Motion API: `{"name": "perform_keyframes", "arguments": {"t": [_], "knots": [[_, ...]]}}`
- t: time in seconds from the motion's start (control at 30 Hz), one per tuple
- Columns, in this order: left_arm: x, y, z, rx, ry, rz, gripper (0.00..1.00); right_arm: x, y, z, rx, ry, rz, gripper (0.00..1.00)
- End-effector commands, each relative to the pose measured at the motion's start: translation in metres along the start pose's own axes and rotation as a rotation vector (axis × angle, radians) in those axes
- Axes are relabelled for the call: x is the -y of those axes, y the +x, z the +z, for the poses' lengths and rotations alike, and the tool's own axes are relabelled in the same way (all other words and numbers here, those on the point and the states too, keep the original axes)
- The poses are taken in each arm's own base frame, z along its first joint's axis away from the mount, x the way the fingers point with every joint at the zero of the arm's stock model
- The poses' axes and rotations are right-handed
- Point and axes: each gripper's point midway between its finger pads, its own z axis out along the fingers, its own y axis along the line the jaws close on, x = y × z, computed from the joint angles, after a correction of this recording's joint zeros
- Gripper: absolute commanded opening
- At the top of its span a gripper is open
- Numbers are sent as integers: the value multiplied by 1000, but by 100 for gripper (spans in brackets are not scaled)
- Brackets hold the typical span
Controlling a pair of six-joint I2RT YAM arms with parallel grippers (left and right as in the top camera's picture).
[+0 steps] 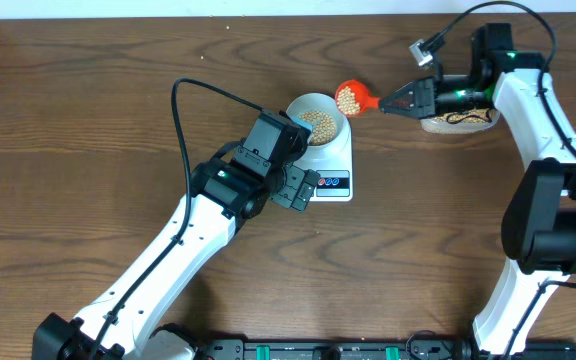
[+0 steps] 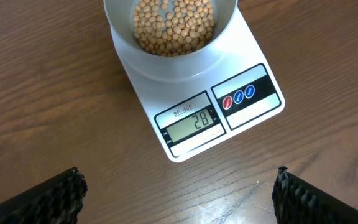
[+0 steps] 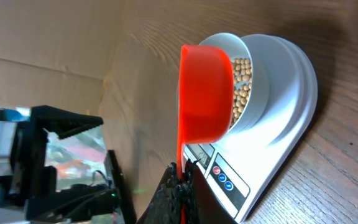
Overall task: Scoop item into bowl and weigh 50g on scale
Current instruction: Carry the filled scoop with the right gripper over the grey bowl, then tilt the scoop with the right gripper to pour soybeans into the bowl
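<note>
From above, with twelve o'clock at the far edge of the table (image 1: 88, 90), the white scale (image 1: 340, 160) sits near the middle, its button panel turned toward six o'clock. The pale bowl (image 1: 298, 108) stands on the scale, and a layer of small tan beans (image 1: 318, 124) covers its bottom. In the left wrist view the scale's display (image 2: 191, 121) reads 28.

The right claw (image 1: 386, 103) reaches in from three o'clock and is clamped tight on the handle of a red scoop (image 1: 352, 97). The scoop's cup has beans in it and hangs at the bowl's rim at about two o'clock. From the right wrist, the cup sits just beside and slightly above the bowl's edge.

The left claw (image 2: 179, 205) stands wide and holds nothing. It hangs above the scale, its two black fingers (image 2: 42, 199) well apart and touching neither scale nor bowl. A tub (image 1: 458, 122) with tan contents lies under the right arm, at three o'clock from the bowl.
</note>
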Motion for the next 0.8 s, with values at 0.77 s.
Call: {"name": "perform_keyframes", "arguments": {"t": [0.77], "knots": [[-2,0,0,-1,-4,-4,98,-24,3,62,-142,415,-319,2]]}}
